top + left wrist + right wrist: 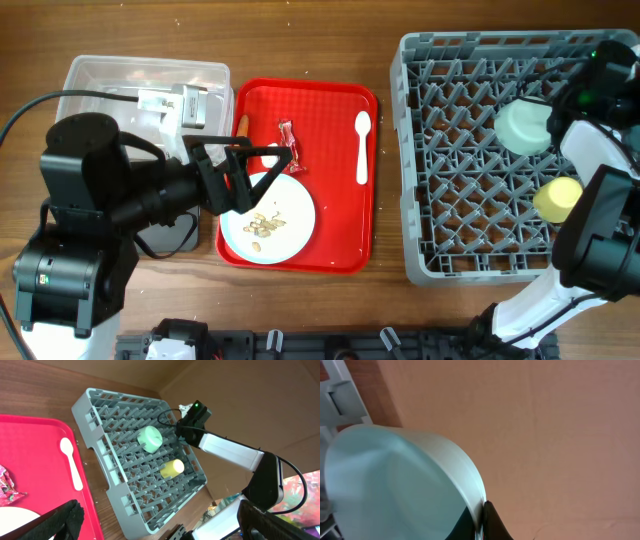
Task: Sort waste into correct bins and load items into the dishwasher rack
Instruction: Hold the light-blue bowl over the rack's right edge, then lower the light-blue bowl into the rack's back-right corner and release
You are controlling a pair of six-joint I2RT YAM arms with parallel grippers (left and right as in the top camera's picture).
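My R gripper (479, 522) pinched the green bowl (522, 125) by its rim at the rack (450, 200); I judged it best seated tilted btw pegs before release, L gripper (283, 157) open.

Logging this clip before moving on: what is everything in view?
clear tub: 1, clear, top left; contents unclear
red tray: 1, red, centre
candy wrapper: 1, red, on red tray
spoon: 1, white, red tray's right side
plate: 1, pale blue, red tray's near-left corner
food scraps: several, beige, on plate
carrot piece: 1, orange, on red tray, at its left edge
rack: 1, grey, right
bowl: 1, pale green, over rack, held by its rim
cup: 1, yellow, in rack
left gripper: 1, black, open above plate
right gripper: 1, black, shut on bowl's rim
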